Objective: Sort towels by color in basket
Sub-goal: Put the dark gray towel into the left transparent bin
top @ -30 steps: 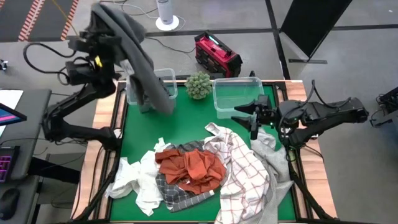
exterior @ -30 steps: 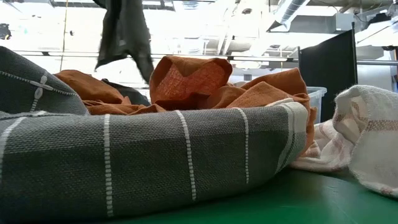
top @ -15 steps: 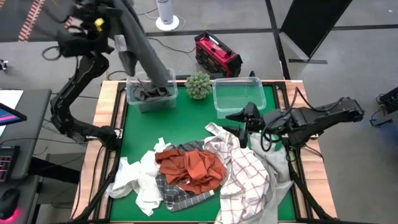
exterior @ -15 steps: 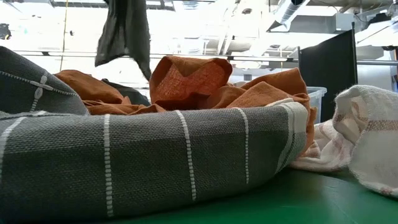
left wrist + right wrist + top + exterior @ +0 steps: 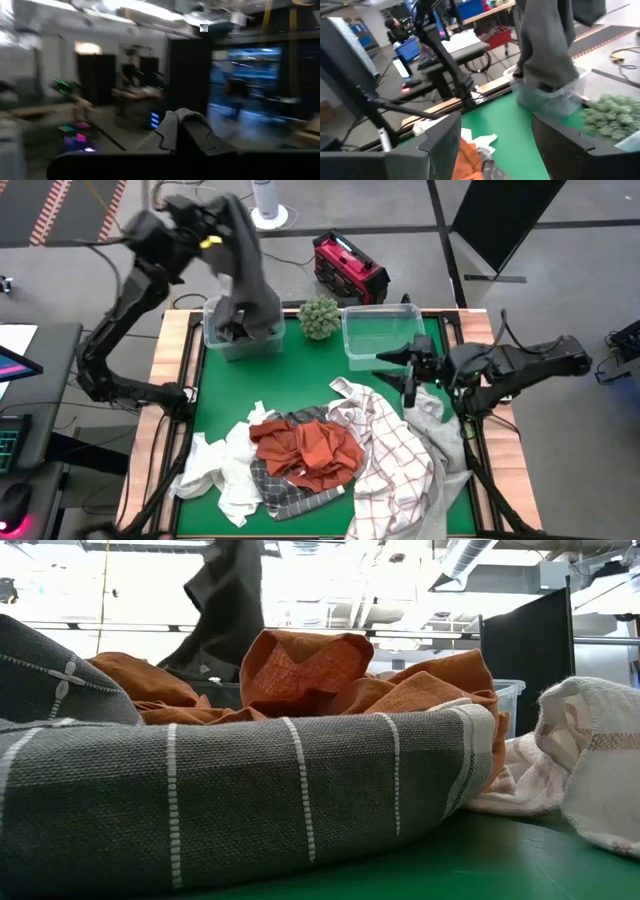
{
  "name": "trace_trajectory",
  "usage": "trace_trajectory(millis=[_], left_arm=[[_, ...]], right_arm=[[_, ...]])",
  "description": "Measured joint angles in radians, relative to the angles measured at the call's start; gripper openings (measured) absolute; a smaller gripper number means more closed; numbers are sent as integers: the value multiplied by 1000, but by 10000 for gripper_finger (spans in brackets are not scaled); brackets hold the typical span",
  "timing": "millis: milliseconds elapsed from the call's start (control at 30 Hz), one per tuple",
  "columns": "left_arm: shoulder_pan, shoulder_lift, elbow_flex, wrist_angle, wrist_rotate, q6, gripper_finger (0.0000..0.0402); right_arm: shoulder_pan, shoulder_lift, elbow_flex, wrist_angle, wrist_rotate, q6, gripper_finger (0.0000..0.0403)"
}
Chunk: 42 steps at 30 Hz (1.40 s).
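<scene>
Dark grey towel (image 5: 248, 280) hanging into bin (image 5: 243, 340)

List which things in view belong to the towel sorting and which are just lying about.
Job:
- dark grey towel, held by the shut left gripper, hanging into the left bin
- right bin, holding no towels
- rust-orange towel
- plaid towel
- grid towel
- white towel
- right gripper, open

Lying about:
- green plant ball
- red case

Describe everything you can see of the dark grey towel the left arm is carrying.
The dark grey towel is plain soft cloth, hanging in long loose folds from the shut left gripper above the table's far left corner. Its lower end drapes into the clear plastic bin there, bunched inside. In the right wrist view it hangs near-vertical into that bin, beside the green ball-shaped plant.
</scene>
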Motion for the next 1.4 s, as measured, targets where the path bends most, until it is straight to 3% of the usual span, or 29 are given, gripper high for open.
trace_trajectory(millis=[267,333,400,567,767,867,1167,1267,1400], left_arm=[[-61,-6,-278,192,19,-98,0],[-67,-35,-332,180,31,-110,0],[-73,-73,-359,62,45,-99,0],[-96,-167,-334,-311,-4,-65,0],[-99,-297,-289,-639,-240,-97,0],[-99,-360,-284,-739,-290,-120,0],[-99,-488,-284,-783,-270,-416,0],[-98,-498,-284,-759,-322,-524,0],[-98,-482,-303,-757,-379,-531,0]], right_arm=[[-31,-4,0,14,-2,11,269],[-22,-4,0,13,-2,25,269],[-8,-4,0,13,-2,26,269],[25,2,0,6,-1,35,269],[21,13,0,5,2,45,269],[6,13,0,4,2,45,269],[-22,13,0,5,3,45,269],[-21,13,0,5,3,46,269],[-21,13,0,6,3,52,269]])
